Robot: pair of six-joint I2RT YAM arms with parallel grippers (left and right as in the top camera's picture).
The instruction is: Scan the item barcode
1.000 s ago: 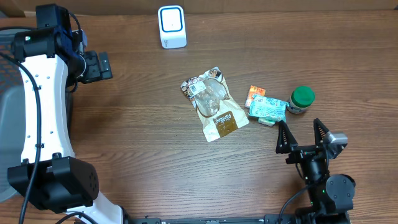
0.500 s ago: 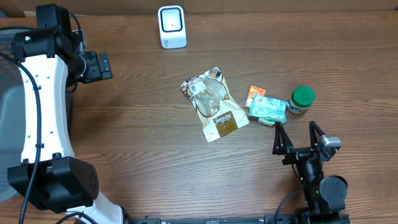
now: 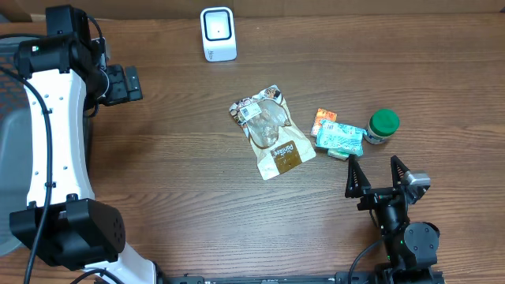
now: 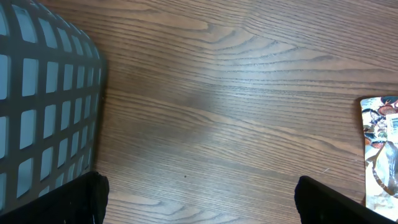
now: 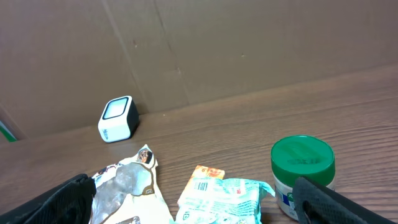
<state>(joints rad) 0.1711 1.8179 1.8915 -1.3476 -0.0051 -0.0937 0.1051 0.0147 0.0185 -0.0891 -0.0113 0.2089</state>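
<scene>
Five items lie at the table's middle right: a brown-and-clear snack pouch (image 3: 271, 130) (image 5: 124, 190), a small orange box (image 3: 323, 120) (image 5: 205, 180), a teal packet with a barcode, a small green-and-white packet under it and a green-lidded jar (image 3: 383, 126) (image 5: 303, 168). The white barcode scanner (image 3: 218, 33) (image 5: 118, 118) stands at the far edge. My right gripper (image 3: 379, 172) (image 5: 199, 208) is open just on the near side of the teal packet, holding nothing. At the far left my left gripper (image 3: 126, 83) (image 4: 202, 202) is open over bare wood, and the pouch's edge (image 4: 380, 149) shows at its right.
A grey mesh basket (image 4: 43, 106) (image 3: 12, 158) sits at the table's left edge beside the left arm. A brown cardboard wall (image 5: 217, 50) backs the table behind the scanner.
My right gripper has come down slightly. The left arm and all the items have stayed put.
</scene>
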